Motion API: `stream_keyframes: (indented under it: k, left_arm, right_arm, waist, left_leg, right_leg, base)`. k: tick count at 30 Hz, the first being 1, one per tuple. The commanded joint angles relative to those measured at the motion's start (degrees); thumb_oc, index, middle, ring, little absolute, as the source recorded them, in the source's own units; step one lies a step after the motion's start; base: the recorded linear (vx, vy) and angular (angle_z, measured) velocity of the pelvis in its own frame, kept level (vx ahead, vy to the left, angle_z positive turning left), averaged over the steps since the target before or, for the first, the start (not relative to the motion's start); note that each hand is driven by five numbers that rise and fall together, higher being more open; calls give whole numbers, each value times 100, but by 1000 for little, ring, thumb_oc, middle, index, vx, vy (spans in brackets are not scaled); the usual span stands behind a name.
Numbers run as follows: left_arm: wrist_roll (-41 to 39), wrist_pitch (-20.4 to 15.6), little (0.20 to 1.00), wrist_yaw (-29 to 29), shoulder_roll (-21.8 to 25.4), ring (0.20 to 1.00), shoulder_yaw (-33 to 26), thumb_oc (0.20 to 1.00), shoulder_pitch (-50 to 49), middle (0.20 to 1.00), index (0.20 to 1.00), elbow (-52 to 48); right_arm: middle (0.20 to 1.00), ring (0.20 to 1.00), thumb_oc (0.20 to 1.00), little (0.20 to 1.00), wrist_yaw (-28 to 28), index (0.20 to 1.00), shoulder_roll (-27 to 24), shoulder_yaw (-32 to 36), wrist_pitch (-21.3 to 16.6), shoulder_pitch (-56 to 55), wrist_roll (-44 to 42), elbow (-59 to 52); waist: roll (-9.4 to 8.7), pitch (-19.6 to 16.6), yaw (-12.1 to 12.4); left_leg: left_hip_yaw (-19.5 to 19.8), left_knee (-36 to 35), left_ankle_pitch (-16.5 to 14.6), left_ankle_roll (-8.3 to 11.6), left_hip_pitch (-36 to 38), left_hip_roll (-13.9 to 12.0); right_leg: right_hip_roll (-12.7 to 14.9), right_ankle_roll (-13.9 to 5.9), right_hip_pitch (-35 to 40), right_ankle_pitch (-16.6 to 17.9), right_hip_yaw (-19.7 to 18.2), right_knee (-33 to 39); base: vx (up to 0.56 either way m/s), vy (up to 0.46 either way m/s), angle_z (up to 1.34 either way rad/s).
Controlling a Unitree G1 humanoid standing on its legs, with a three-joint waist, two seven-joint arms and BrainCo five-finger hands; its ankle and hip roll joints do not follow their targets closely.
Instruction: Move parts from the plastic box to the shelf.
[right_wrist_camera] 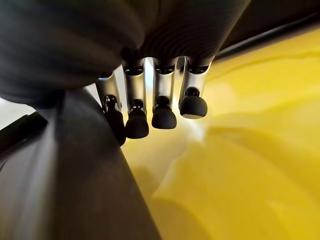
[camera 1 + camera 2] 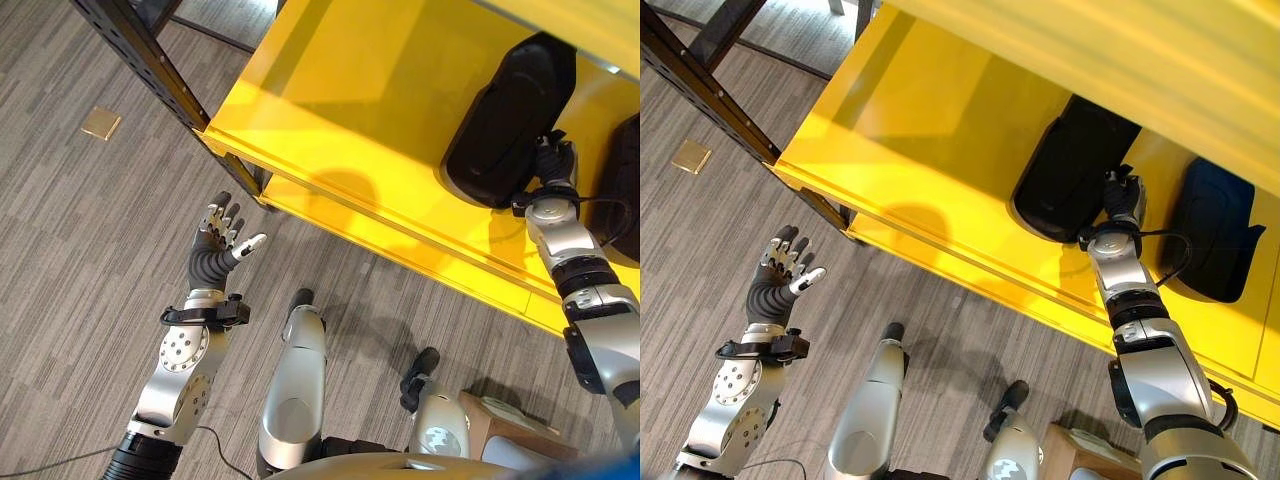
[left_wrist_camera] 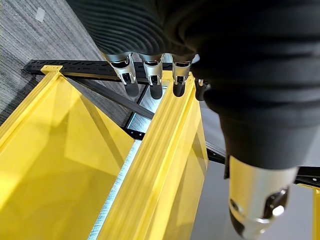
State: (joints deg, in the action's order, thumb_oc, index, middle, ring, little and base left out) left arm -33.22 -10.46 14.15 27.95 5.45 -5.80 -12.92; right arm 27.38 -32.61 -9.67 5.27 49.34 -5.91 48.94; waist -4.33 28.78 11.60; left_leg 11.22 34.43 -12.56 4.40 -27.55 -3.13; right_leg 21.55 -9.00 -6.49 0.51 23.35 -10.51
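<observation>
The yellow shelf point(image 2: 970, 130) is the biggest thing here, a broad flat board on a black perforated frame point(image 2: 150, 60), standing on grey carpeted floor point(image 2: 60, 250).

On the shelf, toward its right half, lies a large black part point(image 2: 1065, 170), rounded and bulky. A second dark part point(image 2: 1215, 235) sits farther right on the same board, apart from the first.

The right hand point(image 2: 1124, 200) is over the shelf, at the near right edge of the large black part and touching it. In the right wrist view its fingers point(image 1: 163, 107) hang down in a row beside the part's dark curved side, and the hand is closed.

The left hand point(image 2: 222, 240) is off the shelf, out over the floor in front of the shelf's left front corner, palm raised with fingers straight and spread, thumb out to the side; it is empty. In the left wrist view its fingers point(image 3: 150, 82) point toward the shelf's yellow edge.

A small brass floor plate point(image 2: 101, 123) lies in the carpet to the left of the shelf frame.

A cardboard box point(image 2: 500, 425) shows on the floor in front of the shelf's right end.
</observation>
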Motion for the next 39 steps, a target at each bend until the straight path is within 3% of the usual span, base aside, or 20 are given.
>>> stream_keyframes:
  k: [1,2,3,4,5,20,31,33,35,39]
  left_arm:
    - [-115,-407,1000,38,36,1000,-276,1000,-198,1000,1000,-613]
    - [-113,-410,1000,37,36,1000,-281,1000,-198,1000,1000,-618]
    - [-105,-417,1000,44,48,1000,-281,1000,-189,1000,1000,-614]
    - [-104,-415,1000,44,47,1000,-277,1000,-186,1000,1000,-613]
    - [-113,-419,1000,51,41,1000,-278,1000,-189,1000,1000,-613]
    - [-53,-446,1000,85,91,1000,-327,1000,-139,1000,1000,-584]
    - [75,-336,1000,7,-83,1000,-609,1000,-241,1000,1000,-486]
    - [143,-265,1000,-96,-155,1000,-737,1000,-294,1000,1000,-453]
    - [261,-115,1000,-377,-310,1000,-845,1000,-400,1000,1000,-355]
    - [318,-68,1000,-522,-392,1000,-907,1000,-452,1000,1000,-295]
  right_arm:
    - [200,200,200,200,170,200,-535,-133,-278,544,109,-47]
    - [200,200,200,200,163,200,-518,-137,-279,550,123,-68]
    - [285,285,285,285,157,285,-511,-150,-280,560,121,-79]
    - [915,915,915,915,169,915,-502,-142,-288,574,105,-87]
    - [1000,1000,1000,1000,198,1000,-481,-137,-302,620,87,-107]
    - [1000,1000,1000,1000,423,1000,-581,262,-583,530,-355,-650]
    - [1000,1000,1000,1000,492,1000,-85,1665,-1077,-1790,-306,-2850]
    - [1000,1000,1000,1000,208,1000,264,1989,-1288,-2588,-310,-3774]
    - [1000,1000,1000,1000,-603,1000,775,2233,-1637,-3691,-698,-5061]
    - [1000,1000,1000,1000,-1068,1000,1063,2253,-1787,-4167,-1108,-5534]
  waist:
    - [146,-157,12]
    - [147,-159,13]
    - [145,-155,9]
    - [148,-152,9]
    - [152,-161,11]
    - [118,-191,-13]
    - [40,-316,-195]
    - [26,-442,-268]
    - [61,-830,-447]
    - [116,-1089,-577]
  left_leg:
    - [-309,-433,67,-93,517,-197]
    - [-307,-431,66,-94,519,-199]
    - [-309,-431,71,-94,516,-203]
    - [-304,-421,73,-95,504,-198]
    - [-301,-428,75,-97,498,-192]
    - [-292,-408,71,-97,489,-191]
    - [-267,-563,170,-46,559,-247]
    - [-287,-716,253,-8,648,-264]
    - [-316,-1450,601,85,1084,-358]
    - [-339,-2016,869,164,1397,-446]
  right_leg:
    - [-165,86,-132,-978,-377,-1436]
    - [-167,87,-132,-981,-377,-1442]
    - [-165,87,-130,-978,-373,-1440]
    - [-161,90,-134,-978,-372,-1450]
    - [-161,86,-140,-978,-366,-1456]
    - [-166,74,-132,-983,-382,-1469]
    - [-200,73,-90,-1015,-324,-1375]
    - [-204,75,-17,-1022,-306,-1271]
    - [-277,45,292,-890,-197,-779]
    - [-377,-1,491,-774,-143,-418]
  base:
    - [0,0,0]
    - [0,0,0]
    - [0,0,0]
    - [0,0,0]
    - [0,0,0]
    - [0,0,0]
    - [-7,-10,-4]
    - [2,-44,-14]
    - [70,-74,-9]
    - [57,-45,0]
